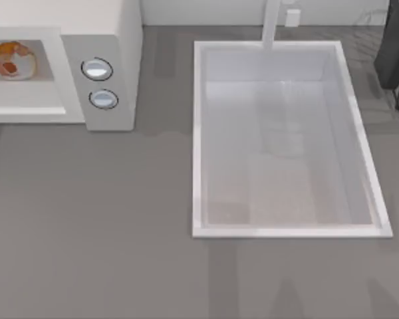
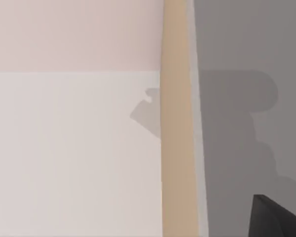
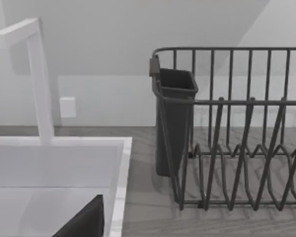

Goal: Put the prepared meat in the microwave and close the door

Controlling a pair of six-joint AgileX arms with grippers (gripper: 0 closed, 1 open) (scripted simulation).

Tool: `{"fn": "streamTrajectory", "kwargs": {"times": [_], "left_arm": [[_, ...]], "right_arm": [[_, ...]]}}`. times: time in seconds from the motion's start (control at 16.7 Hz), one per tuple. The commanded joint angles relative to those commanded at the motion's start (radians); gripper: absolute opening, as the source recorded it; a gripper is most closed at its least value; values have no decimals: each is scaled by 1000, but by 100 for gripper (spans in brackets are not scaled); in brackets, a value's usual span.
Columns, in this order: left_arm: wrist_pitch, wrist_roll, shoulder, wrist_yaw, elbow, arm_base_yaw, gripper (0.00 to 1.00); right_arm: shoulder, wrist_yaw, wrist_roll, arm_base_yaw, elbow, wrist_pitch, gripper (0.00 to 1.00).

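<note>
The prepared meat [image 1: 13,60] sits on its plate inside the microwave [image 1: 113,26] cavity at the desk's [image 1: 93,219] far left, beside two knobs [image 1: 97,69]. Whether either hand is wide or narrow, I cannot tell.

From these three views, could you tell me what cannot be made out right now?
- The door: top view, cut off by the left edge beside the microwave.
- The prepared meat: top view, its details too small to read.
- Gripper fingers: both wrist views give just a dark corner, state unknown.
</note>
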Motion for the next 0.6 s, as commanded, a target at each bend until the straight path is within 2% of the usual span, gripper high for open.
{"fn": "streamTrajectory", "kwargs": {"times": [0.36, 0.6], "left_arm": [[12, -3, -2, 0, -15, -3, 0], [68, -65, -105, -29, -129, -65, 0]], "right_arm": [[0, 0, 0, 0, 0, 0, 100], [0, 0, 0, 0, 0, 0, 100]]}}
